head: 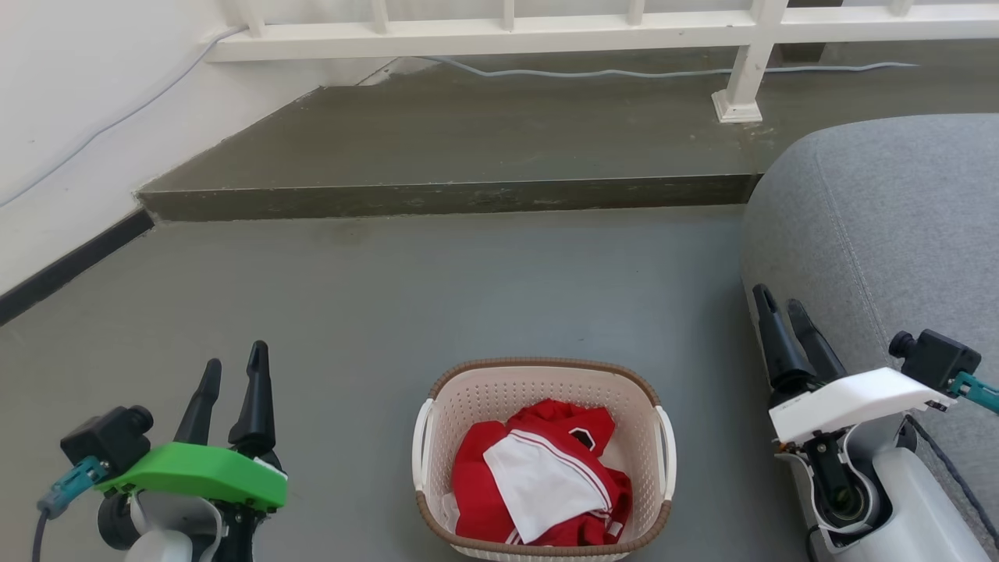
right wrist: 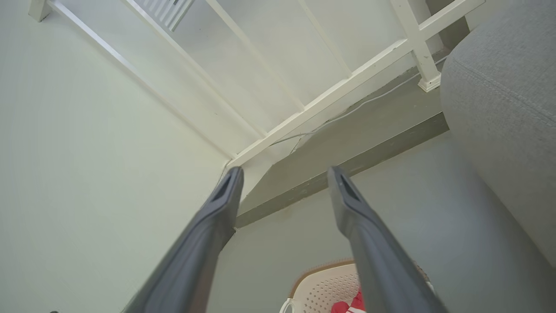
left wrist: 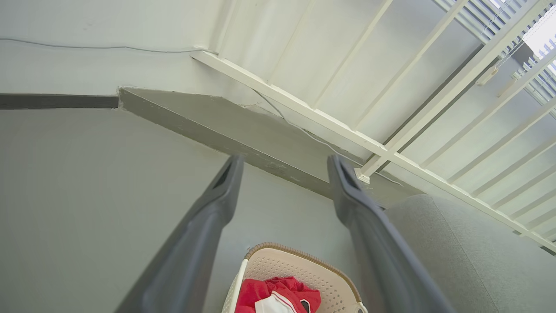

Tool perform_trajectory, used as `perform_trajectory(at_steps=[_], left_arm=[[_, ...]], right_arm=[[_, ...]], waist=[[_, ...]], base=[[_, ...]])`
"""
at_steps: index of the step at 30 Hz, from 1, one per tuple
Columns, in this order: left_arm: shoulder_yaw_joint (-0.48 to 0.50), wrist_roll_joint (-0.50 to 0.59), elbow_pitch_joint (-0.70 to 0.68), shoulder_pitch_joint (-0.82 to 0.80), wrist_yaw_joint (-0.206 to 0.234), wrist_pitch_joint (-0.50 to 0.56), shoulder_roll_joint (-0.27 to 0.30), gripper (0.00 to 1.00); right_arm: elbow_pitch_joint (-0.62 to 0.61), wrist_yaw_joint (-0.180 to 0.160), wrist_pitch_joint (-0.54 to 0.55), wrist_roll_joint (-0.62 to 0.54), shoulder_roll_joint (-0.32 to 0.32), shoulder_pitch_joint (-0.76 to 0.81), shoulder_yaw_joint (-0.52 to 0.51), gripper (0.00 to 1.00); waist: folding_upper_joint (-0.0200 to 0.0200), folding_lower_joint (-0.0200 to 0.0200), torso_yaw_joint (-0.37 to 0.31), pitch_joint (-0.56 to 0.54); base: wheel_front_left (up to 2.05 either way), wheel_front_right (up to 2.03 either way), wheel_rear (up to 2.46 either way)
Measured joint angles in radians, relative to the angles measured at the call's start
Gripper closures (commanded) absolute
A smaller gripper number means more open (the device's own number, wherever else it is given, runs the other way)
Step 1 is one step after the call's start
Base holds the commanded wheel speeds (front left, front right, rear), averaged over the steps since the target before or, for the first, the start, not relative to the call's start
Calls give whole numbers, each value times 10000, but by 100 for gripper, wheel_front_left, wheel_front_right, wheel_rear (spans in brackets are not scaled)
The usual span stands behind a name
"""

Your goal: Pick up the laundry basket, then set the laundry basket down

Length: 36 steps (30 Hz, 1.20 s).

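Just one basket [head: 538, 389] between left gripper [head: 234, 355], right gripper [head: 778, 297].

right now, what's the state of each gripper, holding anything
Left gripper: jaws open, holding nothing.
Right gripper: jaws open, holding nothing.

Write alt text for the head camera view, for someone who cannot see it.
A cream laundry basket holding red and white clothes sits on the grey floor between the robot's open left gripper and open right gripper. A grey sofa stands at the right; a raised step and white railing lie beyond.
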Motion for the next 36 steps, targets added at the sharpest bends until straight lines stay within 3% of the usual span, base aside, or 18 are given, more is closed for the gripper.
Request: perform_trajectory(at_steps=[33,36], left_arm=[[-282,4401,-372,-161,-10,-1127,-209,0],[-270,4439,-372,-166,-12,-1141,-228,0]], right_arm=[[150,-111,-1147,-4451,207,-331,525,0],[150,-111,-1166,-4510,234,-331,479,0]], waist=[[0,0,-1,86],[0,0,-8,94]], base=[[0,0,0],[0,0,0]])
